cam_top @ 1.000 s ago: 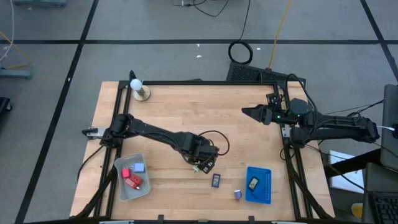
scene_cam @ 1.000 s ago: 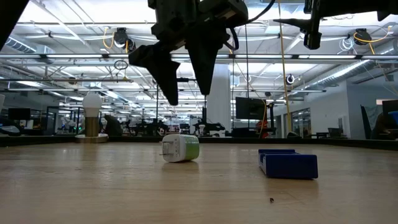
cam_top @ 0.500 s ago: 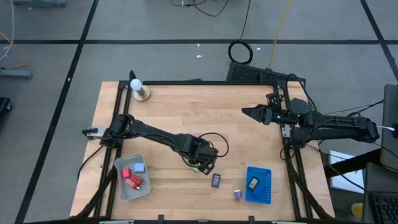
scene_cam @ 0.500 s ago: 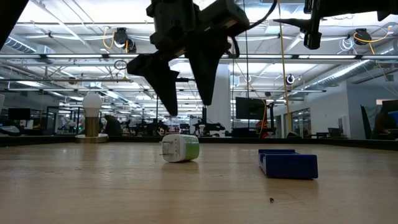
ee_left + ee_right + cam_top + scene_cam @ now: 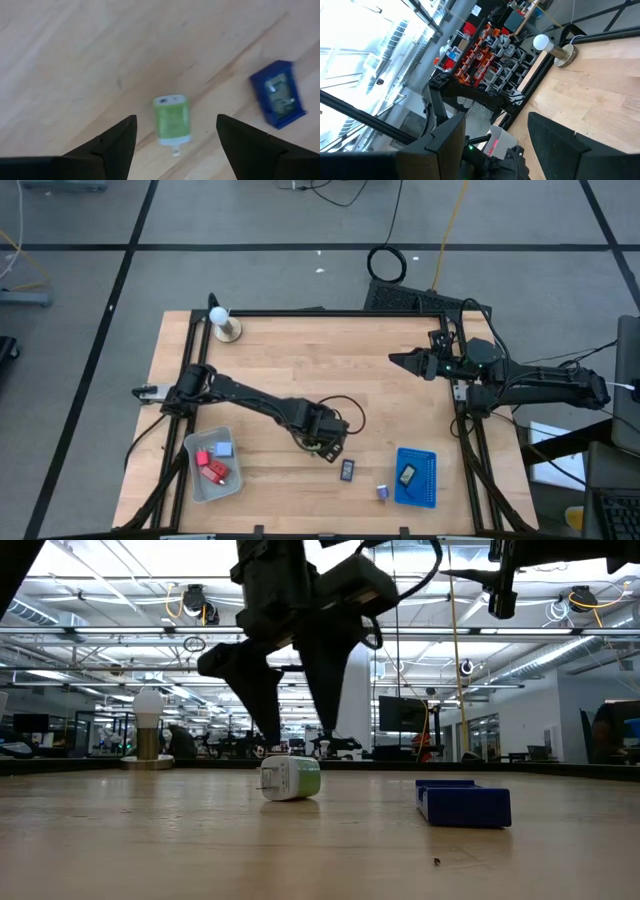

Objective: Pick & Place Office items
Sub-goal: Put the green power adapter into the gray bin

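1. Left gripper (image 5: 287,745) hangs just above the green-and-white charger (image 5: 291,778), fingers (image 5: 112,145) spread wide with the charger between them and nothing held.
2. The charger lies on its side on the tabletop (image 5: 300,370), near the front middle, apart from both trays.
3. A small dark-blue piece (image 5: 347,470) rests just beside it, and a purple bit (image 5: 382,492) sits close to the blue tray (image 5: 428,490).
4. The blue tray carries one dark piece (image 5: 407,475).
5. The grey tray (image 5: 196,482) at front left holds red blocks (image 5: 211,470) and a light-blue block (image 5: 223,449).
6. Right gripper (image 5: 397,360) waits high over the right side, fingers parted and empty.
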Controlling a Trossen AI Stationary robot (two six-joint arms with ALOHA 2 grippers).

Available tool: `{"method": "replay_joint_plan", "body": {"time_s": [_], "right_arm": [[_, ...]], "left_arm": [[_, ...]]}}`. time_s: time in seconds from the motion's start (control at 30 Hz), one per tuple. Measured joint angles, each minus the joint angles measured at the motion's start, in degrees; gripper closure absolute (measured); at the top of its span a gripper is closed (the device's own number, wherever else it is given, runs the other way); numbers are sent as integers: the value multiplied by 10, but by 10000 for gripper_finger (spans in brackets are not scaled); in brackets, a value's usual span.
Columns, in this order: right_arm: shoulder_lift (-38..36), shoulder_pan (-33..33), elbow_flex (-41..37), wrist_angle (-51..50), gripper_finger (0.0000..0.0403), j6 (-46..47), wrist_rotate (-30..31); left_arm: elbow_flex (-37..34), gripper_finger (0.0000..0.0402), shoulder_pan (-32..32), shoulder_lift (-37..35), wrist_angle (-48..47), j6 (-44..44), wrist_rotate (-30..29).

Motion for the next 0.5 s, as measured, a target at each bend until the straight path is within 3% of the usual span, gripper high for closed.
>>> {"method": "replay_joint_plan", "body": {"time_s": [0.5], "right_arm": [[0,0,0,2,193,-2,0]], "left_arm": [[0,130,-8,38,33,-8,29]]}}
